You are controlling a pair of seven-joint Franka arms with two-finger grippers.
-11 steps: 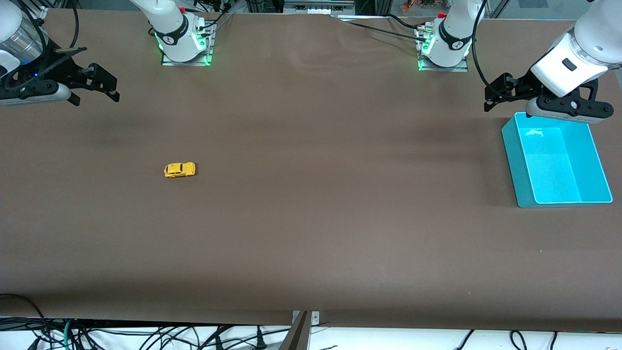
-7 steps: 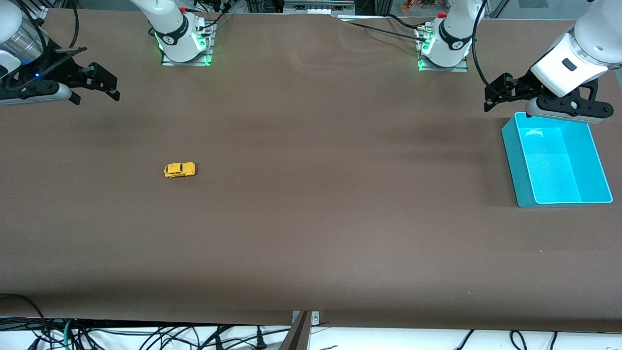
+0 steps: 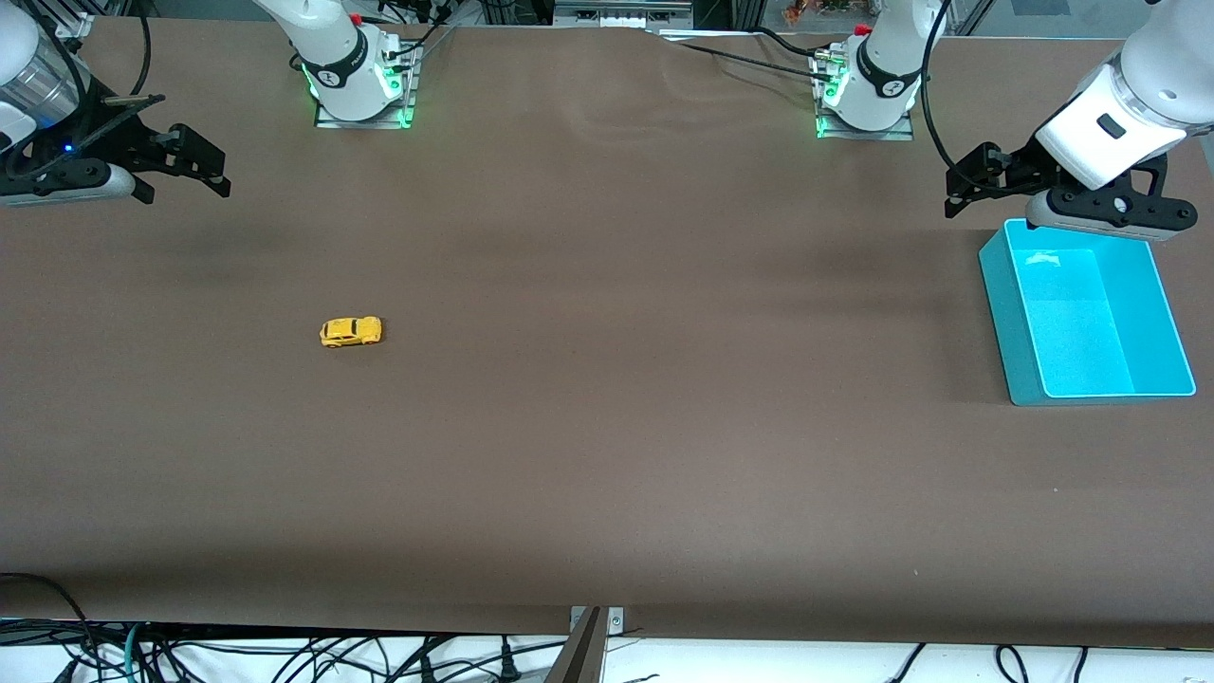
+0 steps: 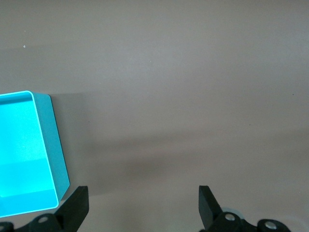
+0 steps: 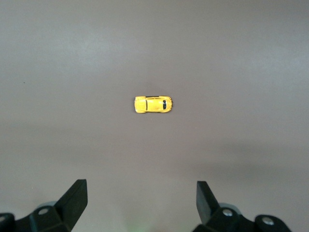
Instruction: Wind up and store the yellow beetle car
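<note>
Yellow beetle car (image 3: 351, 331): rests on its wheels on the brown table (image 3: 607, 455), lying lengthwise along the table, toward the right arm's end. Nothing touches it. In the right wrist view the car (image 5: 153, 104) shows from above, alone on bare table, its dark window toward one end.

Right gripper (image 3: 201, 169): up in the air over the table at the right arm's end, well apart from the car. Its fingers (image 5: 72, 198) are spread wide with nothing between them.

Teal bin (image 3: 996, 285): an open rectangular box on the table, well apart from the car, at the left arm's end. Nothing lies in it. The left wrist view shows one side of the bin (image 4: 55, 145) beside bare table.

Left gripper (image 3: 967, 185): in the air, well apart from the car, over the table just beside the bin's corner. Its fingers (image 4: 208, 205) stand spread apart and hold nothing.

Table: a plain brown surface carrying the car and the bin, with both arm bases along one edge.
</note>
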